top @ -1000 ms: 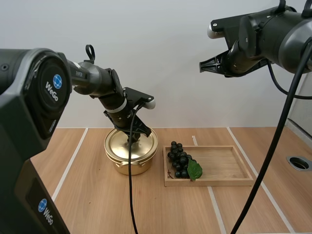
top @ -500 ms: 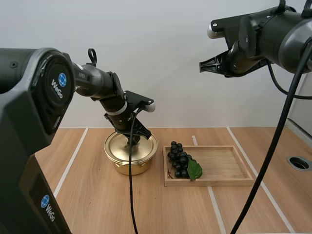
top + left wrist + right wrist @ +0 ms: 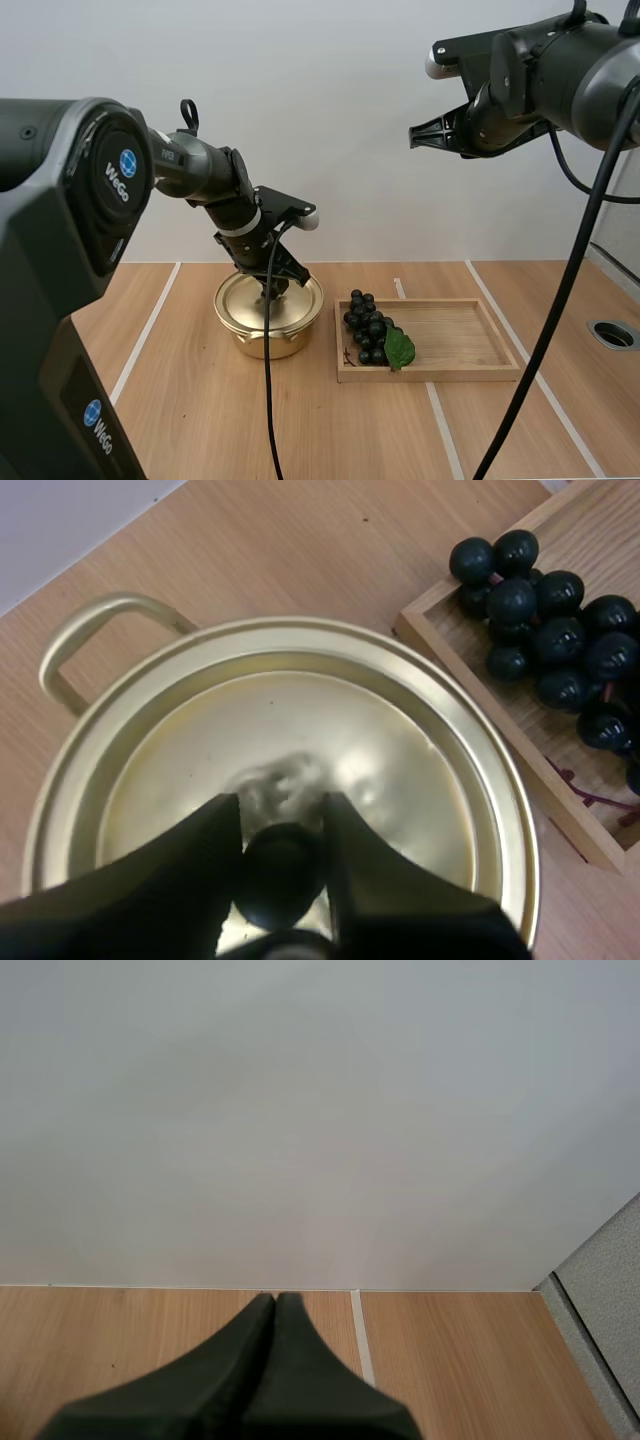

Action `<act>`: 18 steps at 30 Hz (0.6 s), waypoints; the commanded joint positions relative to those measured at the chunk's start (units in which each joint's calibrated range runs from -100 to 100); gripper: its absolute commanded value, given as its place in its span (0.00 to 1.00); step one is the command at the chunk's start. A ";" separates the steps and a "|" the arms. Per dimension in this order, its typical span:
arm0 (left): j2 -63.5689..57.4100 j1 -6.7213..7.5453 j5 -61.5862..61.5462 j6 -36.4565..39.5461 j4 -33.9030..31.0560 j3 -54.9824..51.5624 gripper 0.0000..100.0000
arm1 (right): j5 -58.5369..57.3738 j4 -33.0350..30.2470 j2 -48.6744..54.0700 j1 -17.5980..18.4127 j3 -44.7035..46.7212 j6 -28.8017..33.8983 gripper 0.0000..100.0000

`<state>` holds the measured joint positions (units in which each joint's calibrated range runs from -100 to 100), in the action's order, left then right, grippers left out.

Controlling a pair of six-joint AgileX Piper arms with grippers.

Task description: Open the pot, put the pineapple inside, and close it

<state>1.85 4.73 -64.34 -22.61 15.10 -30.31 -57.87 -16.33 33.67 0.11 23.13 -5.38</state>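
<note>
Knob [image 3: 280,875] of pot lid [image 3: 300,720] near left gripper [image 3: 280,815] tips, firmness of any grip unclear; right gripper [image 3: 275,1300] closed, empty.

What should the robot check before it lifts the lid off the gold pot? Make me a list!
1. Left end effector on the knob: not ok, open around it.
2. Lid seated flat on the pot: ok.
3. Right end effector clear of the pot: ok, raised high, shut.
4. Fruit matches the task: not ok, the tray holds grapes.
5. Grip firm enough to lift: cannot tell.
</note>
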 commanded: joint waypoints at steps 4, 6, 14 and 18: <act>-0.30 0.18 1.25 -1.25 0.08 -0.29 0.98 | 1.11 -0.26 0.49 -0.19 0.04 0.25 0.00; -0.56 0.18 1.25 -1.47 0.08 -0.14 0.99 | 1.11 -0.26 0.49 -0.19 0.04 0.25 0.00; -3.44 0.18 -7.67 -1.27 0.08 7.54 0.99 | 1.49 -0.26 0.49 -0.19 1.29 0.15 0.00; -8.59 0.18 -12.48 -0.29 0.08 13.69 0.99 | 3.15 -0.26 0.49 -0.19 2.96 0.15 0.00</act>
<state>-3.45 4.73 -74.20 -23.86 14.76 -19.73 -56.49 -16.33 33.67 0.11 25.37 -5.38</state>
